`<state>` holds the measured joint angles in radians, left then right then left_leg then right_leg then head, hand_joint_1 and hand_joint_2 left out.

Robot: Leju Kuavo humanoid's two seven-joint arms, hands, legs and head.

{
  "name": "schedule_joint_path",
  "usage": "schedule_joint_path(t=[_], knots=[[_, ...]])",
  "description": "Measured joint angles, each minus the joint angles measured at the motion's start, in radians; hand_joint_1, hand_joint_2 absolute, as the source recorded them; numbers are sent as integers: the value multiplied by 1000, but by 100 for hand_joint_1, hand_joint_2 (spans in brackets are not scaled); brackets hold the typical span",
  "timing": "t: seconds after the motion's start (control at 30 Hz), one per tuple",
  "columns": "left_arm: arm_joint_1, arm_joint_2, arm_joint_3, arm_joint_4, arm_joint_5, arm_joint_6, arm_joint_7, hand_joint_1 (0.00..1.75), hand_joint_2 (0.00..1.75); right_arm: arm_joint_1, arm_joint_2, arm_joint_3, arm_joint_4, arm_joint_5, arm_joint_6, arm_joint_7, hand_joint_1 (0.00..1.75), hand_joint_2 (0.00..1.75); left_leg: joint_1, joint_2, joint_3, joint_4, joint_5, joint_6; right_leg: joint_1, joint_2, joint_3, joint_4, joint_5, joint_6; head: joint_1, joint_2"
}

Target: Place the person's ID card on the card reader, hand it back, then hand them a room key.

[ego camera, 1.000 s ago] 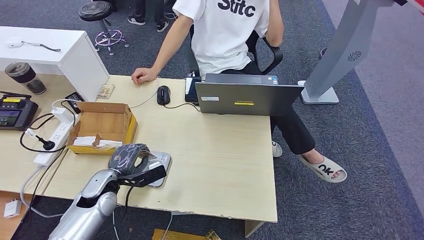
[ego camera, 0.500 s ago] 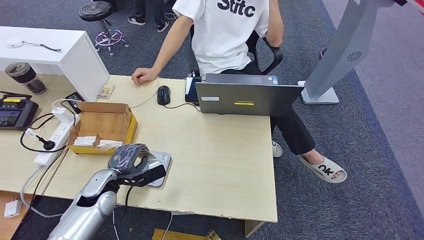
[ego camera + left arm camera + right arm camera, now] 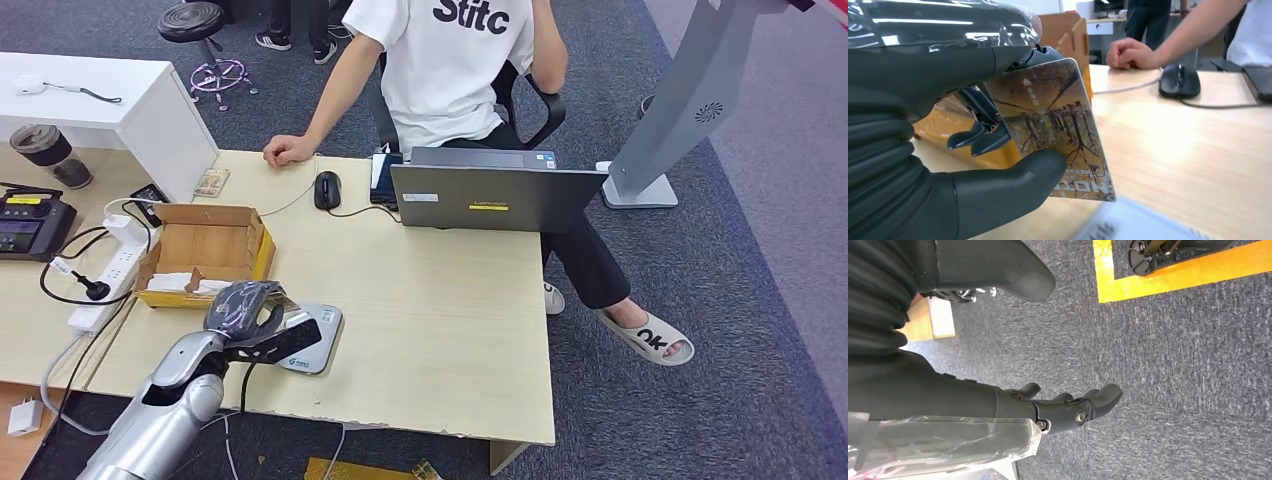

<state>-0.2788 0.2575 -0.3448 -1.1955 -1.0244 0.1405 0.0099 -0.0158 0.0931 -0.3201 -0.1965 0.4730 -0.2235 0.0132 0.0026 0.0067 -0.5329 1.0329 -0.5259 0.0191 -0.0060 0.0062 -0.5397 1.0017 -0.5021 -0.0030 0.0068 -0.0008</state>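
My left hand point(image 3: 244, 310) pinches a card point(image 3: 1053, 127) printed with bare trees between its thumb point(image 3: 1013, 182) and its darker fingers. It hovers just above the table, at the near left edge of the grey card reader point(image 3: 313, 340), which lies flat near the table's front edge. The reader shows as a blur point(image 3: 1128, 225) below the card. The person in a white shirt sits across the table, one hand point(image 3: 288, 150) resting on the far edge. My right hand point(image 3: 1068, 407) hangs over the carpet, fingers apart and holding nothing.
An open cardboard box point(image 3: 205, 240) with cards in it stands just behind my left hand. A mouse point(image 3: 326, 189) and a laptop point(image 3: 495, 195) sit at the far side. A power strip point(image 3: 105, 270) and cables lie to the left.
My left hand has drawn back to the left off the card reader with the card, uncovering more of the reader's top. The person's hand has stayed put.
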Motion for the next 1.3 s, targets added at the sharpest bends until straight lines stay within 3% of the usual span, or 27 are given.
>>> schedule_joint_path(t=[0.2,0.57,0.83,1.3], knots=[[-35,37,28,-3,17,4,5,175,175,0,0,-11,0,0,-7,-8,0,175,0,0,0,0,0,0,0,0,0,0,0,0,0,0],[-72,64,53,-24,19,2,8,175,175,-1,0,-16,0,12,-9,-2,0,175,0,0,0,0,0,0,0,0,0,0,0,0,0,0],[-234,77,61,-60,33,-24,23,175,175,-2,0,-16,0,52,-25,17,0,175,0,-1,-1,0,1,0,0,-2,0,1,1,-1,0,0],[-435,116,61,-71,49,-36,47,175,175,-5,-2,-16,0,72,-28,13,0,175,0,-1,-1,0,1,0,0,-2,-1,1,1,-1,0,0]])
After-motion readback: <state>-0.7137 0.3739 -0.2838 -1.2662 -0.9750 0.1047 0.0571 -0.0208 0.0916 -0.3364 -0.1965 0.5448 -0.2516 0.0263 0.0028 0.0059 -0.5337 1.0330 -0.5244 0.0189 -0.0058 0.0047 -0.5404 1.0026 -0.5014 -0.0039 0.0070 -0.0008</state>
